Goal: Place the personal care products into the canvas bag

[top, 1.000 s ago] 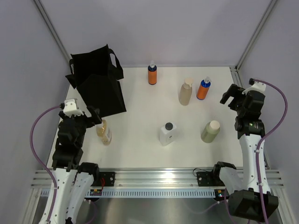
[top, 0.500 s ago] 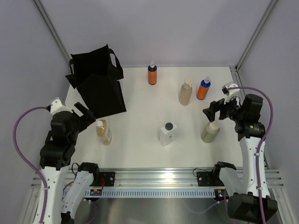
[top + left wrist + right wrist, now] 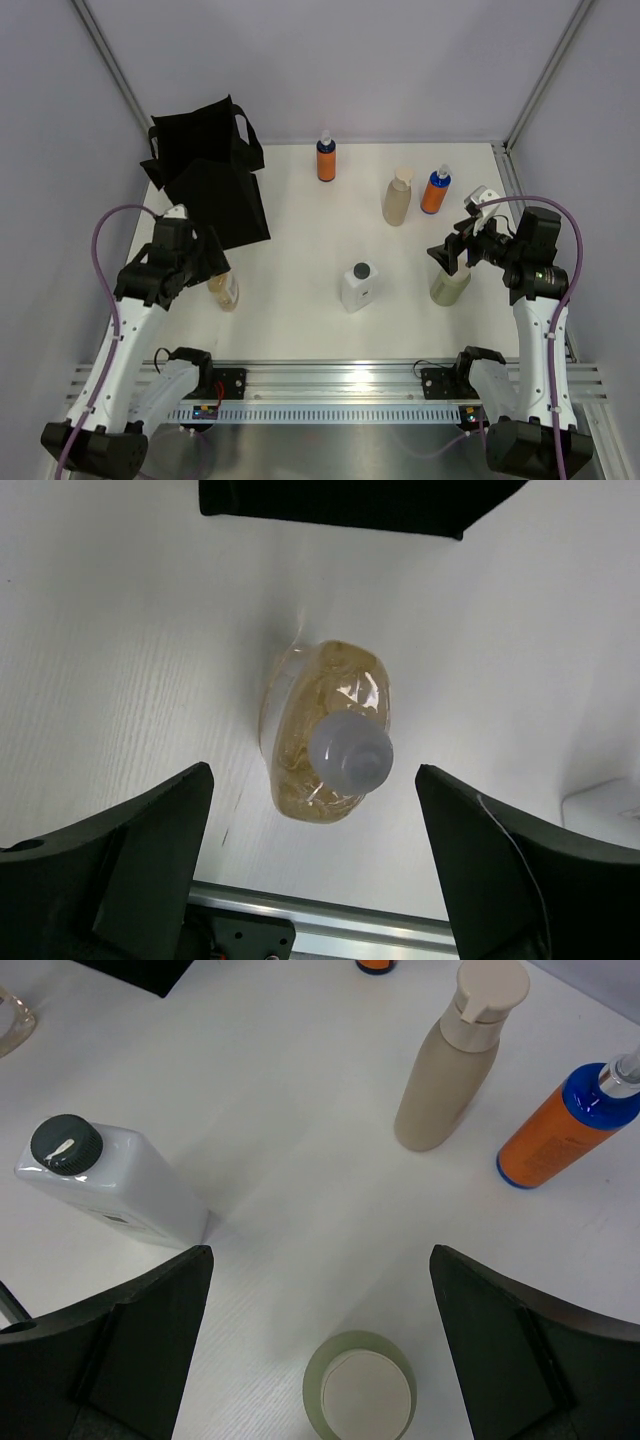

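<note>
The black canvas bag (image 3: 208, 180) stands at the far left. My left gripper (image 3: 212, 258) is open above the amber translucent bottle (image 3: 224, 291), which stands upright between the fingers in the left wrist view (image 3: 325, 735). My right gripper (image 3: 447, 252) is open above the olive-green bottle with cream cap (image 3: 449, 284), seen from above in the right wrist view (image 3: 360, 1392). The white bottle with grey cap (image 3: 358, 285) stands mid-table. The beige pump bottle (image 3: 397, 197) and two orange bottles (image 3: 325, 158) (image 3: 435, 190) stand farther back.
The bag's bottom edge (image 3: 340, 505) shows just beyond the amber bottle. The aluminium rail (image 3: 330, 385) runs along the near edge. Frame posts (image 3: 118, 80) rise at the back corners. In the right wrist view the white bottle (image 3: 105, 1185) lies left of the olive one.
My left gripper has swung in over the amber bottle from the left. My right gripper has moved left and down over the olive-green bottle. No bottle has moved.
</note>
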Action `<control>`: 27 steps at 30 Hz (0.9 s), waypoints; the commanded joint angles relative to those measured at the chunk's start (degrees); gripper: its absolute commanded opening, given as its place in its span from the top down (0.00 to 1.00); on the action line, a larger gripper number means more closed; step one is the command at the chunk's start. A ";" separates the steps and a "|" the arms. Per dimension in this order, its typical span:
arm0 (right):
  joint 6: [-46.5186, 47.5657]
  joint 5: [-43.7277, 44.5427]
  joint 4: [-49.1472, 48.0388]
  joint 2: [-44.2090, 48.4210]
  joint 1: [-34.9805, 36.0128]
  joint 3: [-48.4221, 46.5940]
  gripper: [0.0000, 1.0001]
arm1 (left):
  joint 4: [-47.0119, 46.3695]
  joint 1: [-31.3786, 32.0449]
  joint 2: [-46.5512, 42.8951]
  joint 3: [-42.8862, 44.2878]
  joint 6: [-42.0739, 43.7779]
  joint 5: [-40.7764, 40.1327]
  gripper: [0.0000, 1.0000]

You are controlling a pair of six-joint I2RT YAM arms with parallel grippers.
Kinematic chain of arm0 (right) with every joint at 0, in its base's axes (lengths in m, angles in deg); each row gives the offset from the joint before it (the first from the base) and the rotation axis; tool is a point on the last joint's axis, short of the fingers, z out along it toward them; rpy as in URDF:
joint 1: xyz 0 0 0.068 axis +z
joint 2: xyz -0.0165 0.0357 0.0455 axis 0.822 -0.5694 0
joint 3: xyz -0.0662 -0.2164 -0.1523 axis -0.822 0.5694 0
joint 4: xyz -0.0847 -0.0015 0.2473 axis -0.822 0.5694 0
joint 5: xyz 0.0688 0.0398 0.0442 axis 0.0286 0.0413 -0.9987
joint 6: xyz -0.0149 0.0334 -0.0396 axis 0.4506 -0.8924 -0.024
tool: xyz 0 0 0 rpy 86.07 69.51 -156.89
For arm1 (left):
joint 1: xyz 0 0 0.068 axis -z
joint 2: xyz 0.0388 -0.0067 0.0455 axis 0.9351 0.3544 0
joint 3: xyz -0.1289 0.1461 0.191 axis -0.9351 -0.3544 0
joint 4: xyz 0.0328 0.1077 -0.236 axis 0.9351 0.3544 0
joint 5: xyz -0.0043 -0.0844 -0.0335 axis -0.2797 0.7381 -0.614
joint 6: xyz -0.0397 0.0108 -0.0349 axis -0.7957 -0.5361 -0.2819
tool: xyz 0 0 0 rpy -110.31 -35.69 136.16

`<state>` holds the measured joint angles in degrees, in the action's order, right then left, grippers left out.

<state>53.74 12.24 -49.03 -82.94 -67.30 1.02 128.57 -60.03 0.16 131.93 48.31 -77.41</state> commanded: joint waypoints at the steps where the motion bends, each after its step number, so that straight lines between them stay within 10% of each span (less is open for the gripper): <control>1: 1.84 -2.27 0.40 0.59 -0.12 -0.22 0.01 | -3.16 4.13 3.32 -0.30 1.07 -0.43 0.12; 23: 2.63 -1.92 0.66 1.03 -0.12 -0.30 0.01 | -3.69 10.30 13.09 -2.85 -6.76 -12.67 0.38; 25: 2.55 -1.92 0.66 0.95 -0.12 -0.30 0.01 | -3.78 10.30 11.86 -2.76 -6.49 -13.11 0.52; 27: 2.63 -1.83 0.75 0.95 -0.12 -0.30 0.00 | -4.21 10.30 10.46 -1.97 -5.71 -13.46 0.88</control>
<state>55.35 11.23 -48.33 -82.61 -67.30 1.02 126.61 -49.82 13.34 129.24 42.65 -88.65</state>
